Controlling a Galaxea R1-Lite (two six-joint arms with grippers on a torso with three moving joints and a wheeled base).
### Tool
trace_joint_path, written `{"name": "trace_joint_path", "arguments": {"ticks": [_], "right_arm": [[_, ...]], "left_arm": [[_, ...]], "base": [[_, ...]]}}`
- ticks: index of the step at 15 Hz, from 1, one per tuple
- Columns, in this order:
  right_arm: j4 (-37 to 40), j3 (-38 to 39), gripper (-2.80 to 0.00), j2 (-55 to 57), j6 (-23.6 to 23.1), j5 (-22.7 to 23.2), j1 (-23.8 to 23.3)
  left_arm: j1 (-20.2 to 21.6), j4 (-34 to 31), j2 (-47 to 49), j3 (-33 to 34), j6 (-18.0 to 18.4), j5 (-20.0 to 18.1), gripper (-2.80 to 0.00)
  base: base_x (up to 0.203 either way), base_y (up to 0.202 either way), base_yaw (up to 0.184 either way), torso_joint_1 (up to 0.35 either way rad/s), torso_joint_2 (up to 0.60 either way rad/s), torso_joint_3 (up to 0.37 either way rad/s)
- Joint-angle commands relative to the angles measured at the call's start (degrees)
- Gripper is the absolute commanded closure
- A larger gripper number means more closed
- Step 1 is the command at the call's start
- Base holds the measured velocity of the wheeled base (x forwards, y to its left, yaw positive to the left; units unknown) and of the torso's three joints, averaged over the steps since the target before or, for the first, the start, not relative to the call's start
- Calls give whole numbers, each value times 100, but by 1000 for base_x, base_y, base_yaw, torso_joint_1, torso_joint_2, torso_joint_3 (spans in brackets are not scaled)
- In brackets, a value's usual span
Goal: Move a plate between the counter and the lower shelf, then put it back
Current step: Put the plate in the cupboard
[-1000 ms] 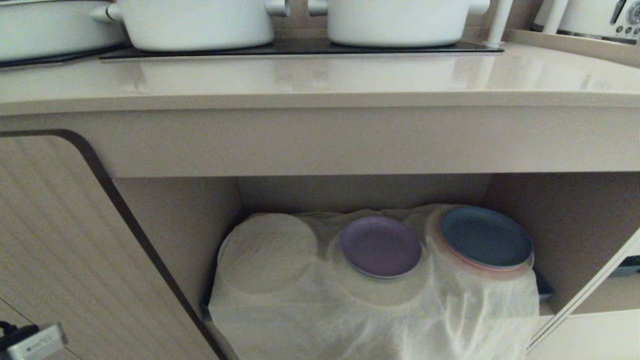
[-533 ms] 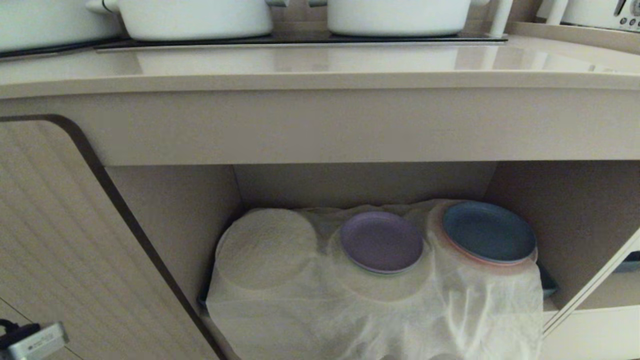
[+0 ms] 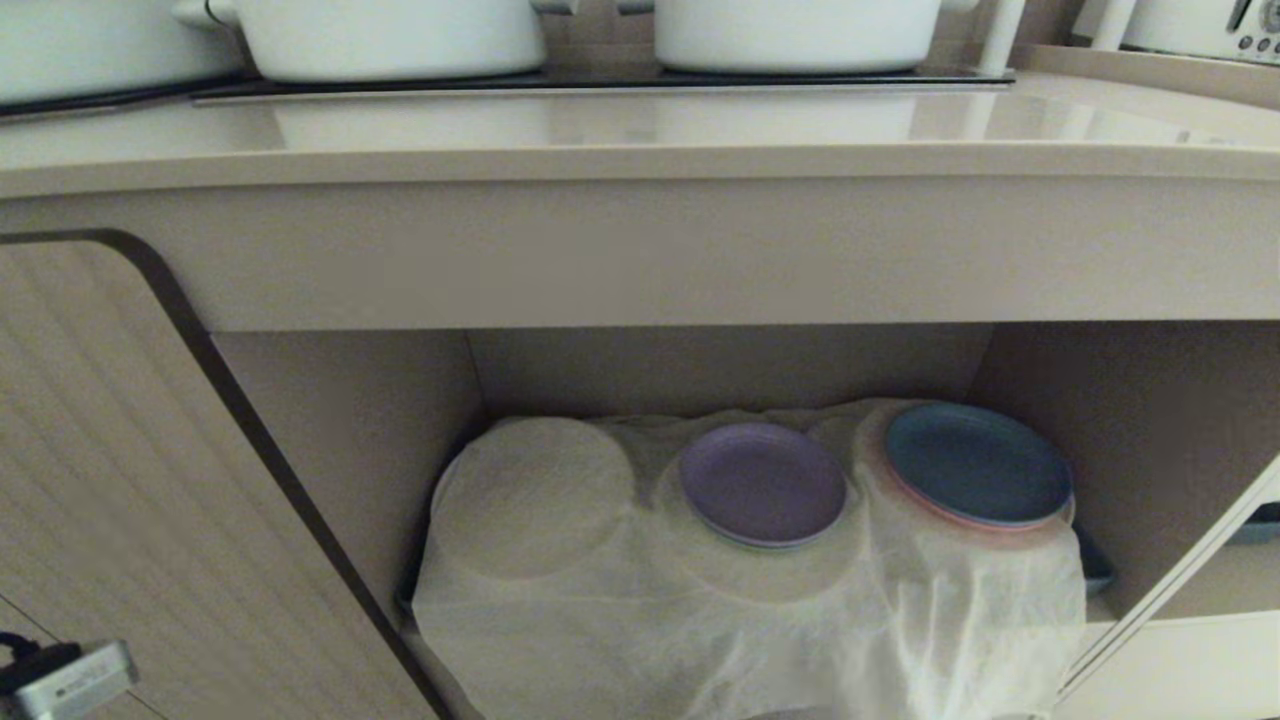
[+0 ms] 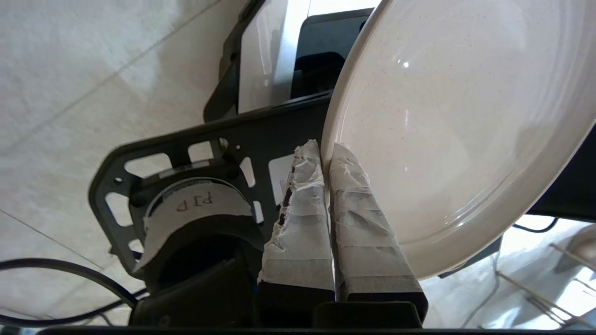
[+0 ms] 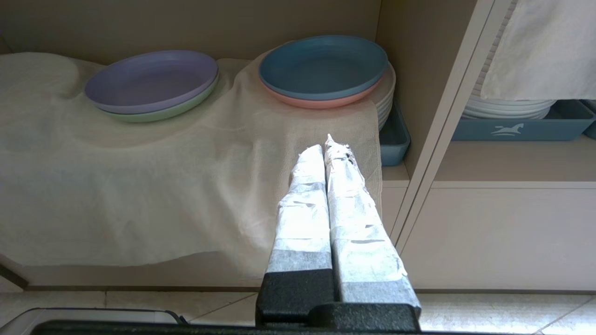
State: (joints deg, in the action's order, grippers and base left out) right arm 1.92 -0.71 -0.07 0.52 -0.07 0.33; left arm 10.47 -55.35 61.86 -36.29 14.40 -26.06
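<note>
A: Kitchen unit. Pale bench (image 3: 640, 135) up top with white pots (image 3: 390, 35) on the black hob; below it the lower shelf (image 3: 720, 370) is an open recess, floor draped in white cloth (image 3: 640, 620). Purple plate (image 3: 762, 482) mid-shelf, blue plate (image 3: 977, 463) on a stack to the right, a round cloth-covered hump on the left.

B: Where's the plate?

A: Not on bench or shelf. Left tool (image 4: 324, 151) has the plate (image 4: 461, 121), taped fingers (image 4: 358, 204) pinched on the rim, one either side. It hangs well below bench level, over the tiled floor and the robot's base, tilted close to on-edge in the wrist view.

B: Right tool?

A: Right tool (image 5: 326, 146) is closed on nothing, parked low in front of the shelf, pointing at the cloth edge below the blue stack.

B: Handling?

A: My read: rigid, ceramic-like, moderately heavy, chips if it knocks the cabinet edge. Surface looks smooth, so a one-point rim pinch may let it swivel or slip. Tape on the fingers should help friction. Rim is the only sensible hold; the low raised lip gives the fingers something to bite.

B: Risks going in?

A: Cloth is loose and rucked, could snag the leading edge or drag. Free landing spots are tight between the stacks. Level it first, then slide in low under the bench's thick front edge.
</note>
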Motion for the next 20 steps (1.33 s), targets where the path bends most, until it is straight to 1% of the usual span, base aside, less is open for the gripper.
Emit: {"name": "trace_joint_path", "arguments": {"ticks": [1,7,12,15,18,20], "right_arm": [[2,0,0,7,5,-1,7],[2,0,0,7,3,-1,2],[2,0,0,7,0,-1,6],[2,0,0,7,0,-1,11],[2,0,0,7,0,-1,2],[2,0,0,7,1,-1,9]], "left_arm": [[-1,-15,2,-41,33,-8,0],[13,-3,11,-133,19,45,0],[78,10,23,-172,-156,101,0],[60,15,73,-247,-165,101,0],[53,15,223,-473,-182,94,0],[-33,37,299,-586,-165,93,0]], "base": [[0,0,0,0,0,0],[0,0,0,0,0,0],[0,0,0,0,0,0],[0,0,0,0,0,0],[0,0,0,0,0,0],[0,0,0,0,0,0]]}}
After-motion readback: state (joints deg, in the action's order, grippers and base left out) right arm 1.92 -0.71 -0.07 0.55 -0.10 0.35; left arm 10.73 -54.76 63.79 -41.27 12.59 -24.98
